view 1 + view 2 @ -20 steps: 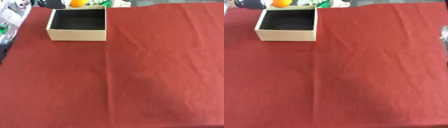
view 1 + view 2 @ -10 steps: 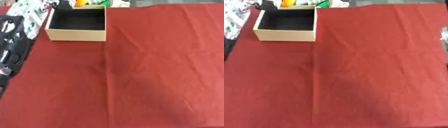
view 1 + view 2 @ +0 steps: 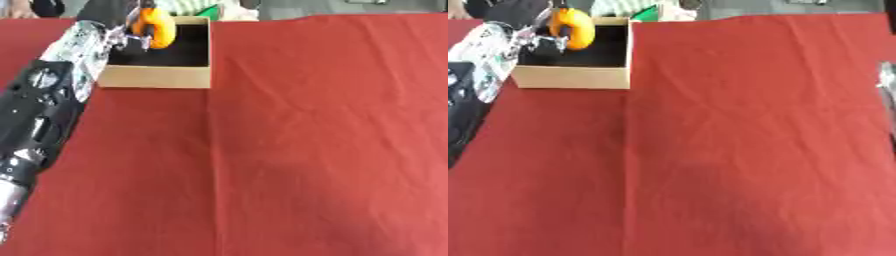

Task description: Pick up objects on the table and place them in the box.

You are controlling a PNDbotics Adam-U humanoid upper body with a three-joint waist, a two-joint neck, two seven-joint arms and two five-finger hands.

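Progress looks partial: your left hand (image 3: 118,30) has its fingers curled round an orange object (image 3: 158,27) over the box (image 3: 157,77) at far left. Release it there. Green items (image 3: 206,11) remain beyond the box.

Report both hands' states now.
Left hand: shut on the orange thing, over the box.
Right hand: partly in view at the far right.

Red-clothed table (image 3: 306,150), cardboard box (image 3: 157,77) far-left
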